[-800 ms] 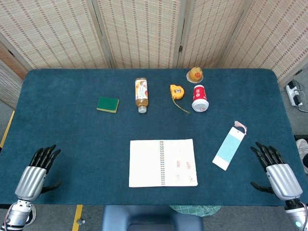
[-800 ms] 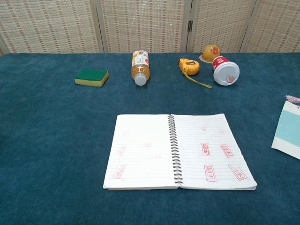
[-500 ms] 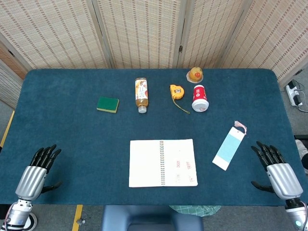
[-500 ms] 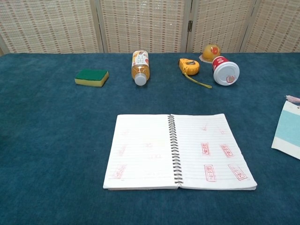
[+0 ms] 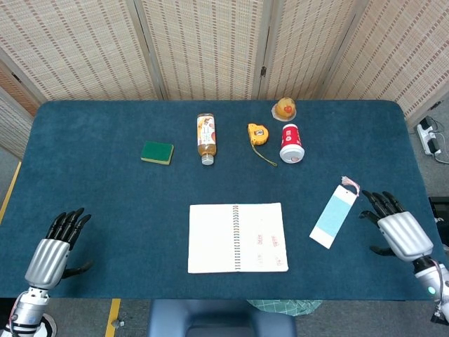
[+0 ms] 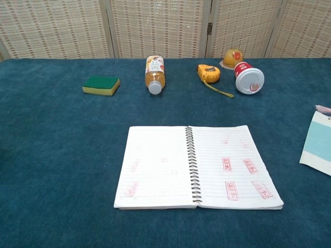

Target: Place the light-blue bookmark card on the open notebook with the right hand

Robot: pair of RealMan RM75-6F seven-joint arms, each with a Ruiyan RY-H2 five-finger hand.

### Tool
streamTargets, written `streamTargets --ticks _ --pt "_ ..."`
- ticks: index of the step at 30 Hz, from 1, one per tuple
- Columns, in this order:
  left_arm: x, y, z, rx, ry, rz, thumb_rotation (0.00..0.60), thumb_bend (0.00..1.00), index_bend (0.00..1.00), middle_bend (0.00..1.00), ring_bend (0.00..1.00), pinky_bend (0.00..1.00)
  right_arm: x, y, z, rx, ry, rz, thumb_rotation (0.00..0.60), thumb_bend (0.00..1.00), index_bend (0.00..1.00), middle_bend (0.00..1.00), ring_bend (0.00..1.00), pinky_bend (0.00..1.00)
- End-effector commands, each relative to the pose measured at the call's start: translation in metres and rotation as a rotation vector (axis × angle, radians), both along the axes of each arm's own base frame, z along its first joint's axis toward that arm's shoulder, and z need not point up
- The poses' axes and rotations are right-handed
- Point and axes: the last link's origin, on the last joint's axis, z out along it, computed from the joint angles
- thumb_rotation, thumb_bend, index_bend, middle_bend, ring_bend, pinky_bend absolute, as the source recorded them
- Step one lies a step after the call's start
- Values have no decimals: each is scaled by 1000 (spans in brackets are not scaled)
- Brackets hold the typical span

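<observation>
The bookmark (image 5: 334, 216) lies flat on the counter (image 5: 105, 189), right of the notebook (image 5: 238, 237). The right robot hand (image 5: 396, 230), fingers spread and empty, sits just beside it; it should slide fingertips under one edge to lift.

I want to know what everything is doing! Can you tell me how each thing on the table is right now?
notebook: open, lying flat
bookmark card: flat on table, not held
bottle: lying on its side
red cup: tipped over
tape measure: wrist strap lying out, no tape pulled out
right hand: open, beside card
left hand: open, holds nothing
</observation>
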Motion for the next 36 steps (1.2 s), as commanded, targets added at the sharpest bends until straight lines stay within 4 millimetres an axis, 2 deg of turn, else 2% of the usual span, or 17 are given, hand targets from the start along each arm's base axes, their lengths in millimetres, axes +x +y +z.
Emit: streamTargets --ticks 1,8,18,36 --pt "-1 0 -1 -2 6 2 600 138 97 30 0 0 -10 -27 -6 25 89 -5 600 107 357 0 0 0" --pt "-2 1 -2 -2 13 14 600 139 97 31 0 0 -20 -50 -35 74 150 0 600 106 352 0 0 0" --pt "-6 3 -2 -2 18 29 600 137 98 31 0 0 -17 -69 -66 146 212 24 600 107 274 0 0 0" --pt "-8 6 -3 3 23 46 600 137 99 30 0 0 -8 -85 -95 238 282 48 600 138 249 0 0 0"
